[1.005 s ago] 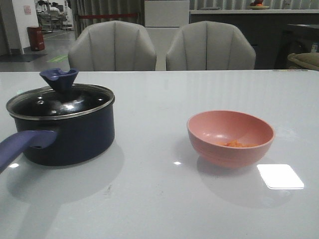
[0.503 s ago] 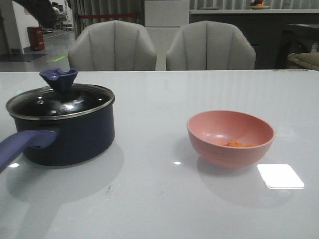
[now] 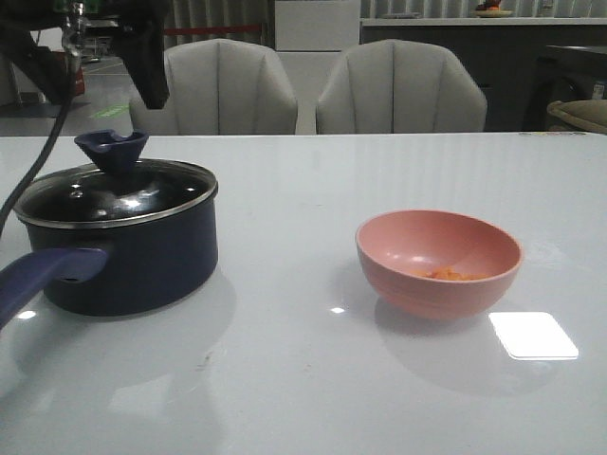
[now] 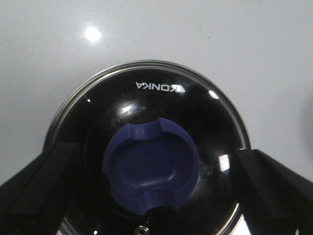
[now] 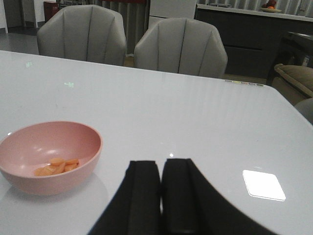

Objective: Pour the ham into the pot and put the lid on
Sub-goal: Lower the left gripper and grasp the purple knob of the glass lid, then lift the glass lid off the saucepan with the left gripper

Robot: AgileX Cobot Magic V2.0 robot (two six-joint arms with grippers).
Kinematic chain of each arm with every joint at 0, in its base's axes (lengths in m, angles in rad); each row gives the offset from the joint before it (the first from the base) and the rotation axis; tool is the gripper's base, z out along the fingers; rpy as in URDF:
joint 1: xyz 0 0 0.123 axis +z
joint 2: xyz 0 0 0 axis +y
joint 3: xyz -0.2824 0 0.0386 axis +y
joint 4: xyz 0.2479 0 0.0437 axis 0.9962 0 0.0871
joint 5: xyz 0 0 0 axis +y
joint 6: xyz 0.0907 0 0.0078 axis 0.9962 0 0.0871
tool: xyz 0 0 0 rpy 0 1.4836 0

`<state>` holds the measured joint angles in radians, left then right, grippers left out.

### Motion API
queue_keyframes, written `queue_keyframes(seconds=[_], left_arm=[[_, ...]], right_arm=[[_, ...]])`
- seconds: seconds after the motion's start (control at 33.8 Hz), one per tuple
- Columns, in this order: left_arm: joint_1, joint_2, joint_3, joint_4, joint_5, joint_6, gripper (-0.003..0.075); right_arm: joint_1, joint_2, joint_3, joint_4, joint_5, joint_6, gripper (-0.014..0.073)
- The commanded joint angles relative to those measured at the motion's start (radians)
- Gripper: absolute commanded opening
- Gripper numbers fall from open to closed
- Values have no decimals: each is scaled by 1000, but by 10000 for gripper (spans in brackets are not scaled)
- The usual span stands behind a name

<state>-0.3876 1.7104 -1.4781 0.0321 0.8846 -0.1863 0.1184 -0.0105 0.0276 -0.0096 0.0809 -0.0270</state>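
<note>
The dark navy pot [image 3: 142,261] stands at the table's left with the glass lid [image 3: 156,190] on it, and its purple-blue handle [image 3: 43,275] points to the front left. My left gripper [image 3: 100,71] hangs above the lid's knob [image 3: 112,152], open and empty. In the left wrist view its fingers [image 4: 39,188] stand wide on either side of the knob [image 4: 150,169], with the lid [image 4: 156,93] below. The ham [image 3: 450,275] lies in the pink bowl [image 3: 438,261] at the right. My right gripper [image 5: 161,169] is shut and empty, low beside the bowl [image 5: 49,156] with ham [image 5: 56,167].
Two grey chairs [image 3: 398,85] stand behind the table's far edge. A bright light patch [image 3: 533,335] lies on the table in front of the bowl to its right. The right gripper does not show in the front view.
My left gripper has come into the front view from the upper left and now hangs over the lid's knob. The pot, lid and bowl have not moved.
</note>
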Motion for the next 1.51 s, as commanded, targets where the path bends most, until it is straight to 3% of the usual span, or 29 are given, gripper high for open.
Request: queue_keyframes(seconds=[0.0,0.53,0.62,0.83,0.89,1.12,1.27,1.48], left_arm=[[-5,-4,-70,6,12,-18,659],[-5,81,-78,15,38,-62,651],[-5,90,-78,15,42,-62,595],[-5,89,-79,15,40,-62,329],[-5,87,-82,15,40,-62,286],[-5,24,-105,30,42,-60,270],[7,-47,-105,114,51,-60,258],[132,-125,-86,167,109,-40,258]], right_arm=[[-7,-20,-6,-8,-81,-1,167],[-7,-20,-6,-8,-81,-1,167],[-7,-20,-6,-8,-81,-1,167],[-7,-20,-6,-8,-81,-1,167],[-7,-20,-6,-8,-81,-1,167],[-7,-20,-6,-8,-81,-1,167],[-7,-20,-6,-8,-81,-1,167],[-7,-20,-6,-8,-81,-1,167]])
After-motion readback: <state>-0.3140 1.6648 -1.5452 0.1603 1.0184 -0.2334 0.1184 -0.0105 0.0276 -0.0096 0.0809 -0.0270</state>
